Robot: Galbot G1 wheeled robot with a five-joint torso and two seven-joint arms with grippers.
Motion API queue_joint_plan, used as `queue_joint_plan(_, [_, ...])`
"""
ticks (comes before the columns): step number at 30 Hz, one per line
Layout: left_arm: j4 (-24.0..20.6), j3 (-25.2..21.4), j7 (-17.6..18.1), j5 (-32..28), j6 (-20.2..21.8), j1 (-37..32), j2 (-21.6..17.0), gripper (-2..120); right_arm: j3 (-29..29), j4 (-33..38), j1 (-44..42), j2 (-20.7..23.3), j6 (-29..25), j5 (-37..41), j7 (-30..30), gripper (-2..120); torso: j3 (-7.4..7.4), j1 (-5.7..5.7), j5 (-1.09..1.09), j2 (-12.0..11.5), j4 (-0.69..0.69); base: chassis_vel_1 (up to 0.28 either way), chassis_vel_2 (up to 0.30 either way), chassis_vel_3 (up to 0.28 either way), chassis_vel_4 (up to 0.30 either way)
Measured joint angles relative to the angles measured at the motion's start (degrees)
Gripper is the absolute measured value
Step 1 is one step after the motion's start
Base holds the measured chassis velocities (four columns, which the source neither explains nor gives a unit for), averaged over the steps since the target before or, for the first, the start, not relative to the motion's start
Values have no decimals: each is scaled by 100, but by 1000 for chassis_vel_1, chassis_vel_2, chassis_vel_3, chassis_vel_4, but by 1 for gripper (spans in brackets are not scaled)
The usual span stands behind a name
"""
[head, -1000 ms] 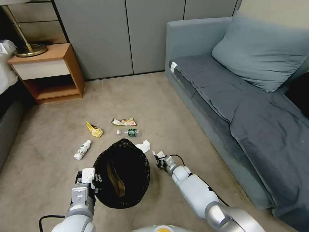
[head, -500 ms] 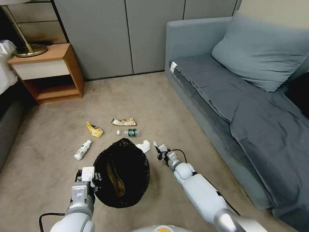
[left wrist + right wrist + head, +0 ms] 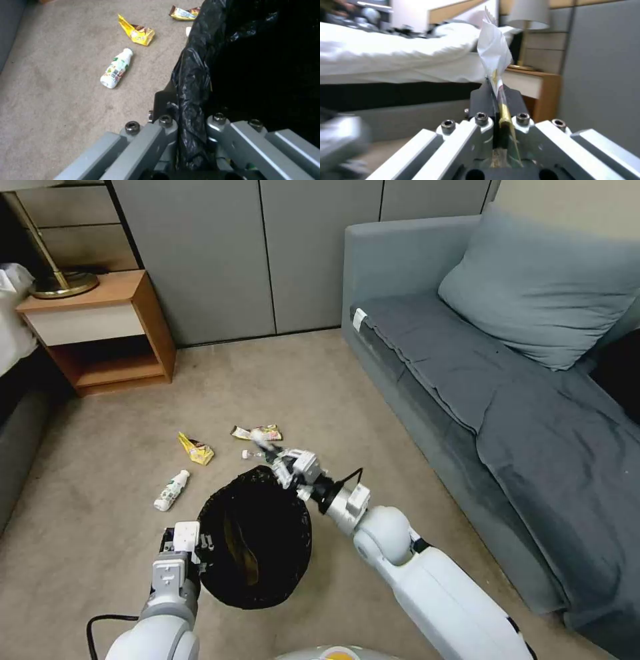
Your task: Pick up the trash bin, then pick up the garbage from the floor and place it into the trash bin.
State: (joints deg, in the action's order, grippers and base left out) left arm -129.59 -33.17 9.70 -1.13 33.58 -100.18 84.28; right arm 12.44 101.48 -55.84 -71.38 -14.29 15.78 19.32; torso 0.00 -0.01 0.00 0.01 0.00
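The trash bin (image 3: pixel 257 543), lined with a black bag (image 3: pixel 233 62), hangs from my left gripper (image 3: pixel 193 548), which is shut on its near-left rim (image 3: pixel 191 120). A brown-yellow piece (image 3: pixel 240 553) lies inside. My right gripper (image 3: pixel 275 461) hovers over the bin's far rim, shut on a thin white wrapper (image 3: pixel 495 50) that sticks out past its fingertips (image 3: pixel 486 91). On the carpet beyond lie other garbage: a white bottle (image 3: pixel 171 490) (image 3: pixel 116 68), a yellow wrapper (image 3: pixel 195 449) (image 3: pixel 136 31), a brown snack wrapper (image 3: pixel 257 433) (image 3: pixel 183 13) and a small bottle (image 3: pixel 250 453), partly hidden by the gripper.
A grey sofa (image 3: pixel 467 380) with a pillow runs along the right. A wooden nightstand (image 3: pixel 100 333) with a brass lamp base stands at the back left, beside a bed (image 3: pixel 386 57). Grey wall panels (image 3: pixel 267 253) close the back. Bare carpet spreads to the left.
My right arm has swung from the bin's right side to above its far rim, carrying the white wrapper. The left gripper and the bin have barely moved.
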Motion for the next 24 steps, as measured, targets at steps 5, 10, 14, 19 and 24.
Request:
queue_joint_plan(5, [-26,2,-9,-8,5,8,-7,2,354,119,-119,314,0,-89,4,0,0,0,-1,0,0,0,0,0,0])
queue_joint_plan(10, [-46,4,-12,-10,8,17,-6,2,395,-40,-199,371,-12,-168,4,0,0,0,-1,0,-1,0,0,0,0])
queue_joint_plan(14, [-57,3,-14,-15,12,26,-11,2,386,-133,-262,441,-32,-215,8,0,0,0,-1,0,0,0,0,0,0])
queue_joint_plan(19, [-67,-3,-17,-24,15,38,-19,2,353,-159,-385,571,-56,-273,42,0,0,0,0,0,0,0,0,0,0])
queue_joint_plan(24, [-69,-3,-18,-30,16,57,-23,2,243,-223,-517,607,-63,-412,128,0,0,0,0,0,-1,0,0,0,0])
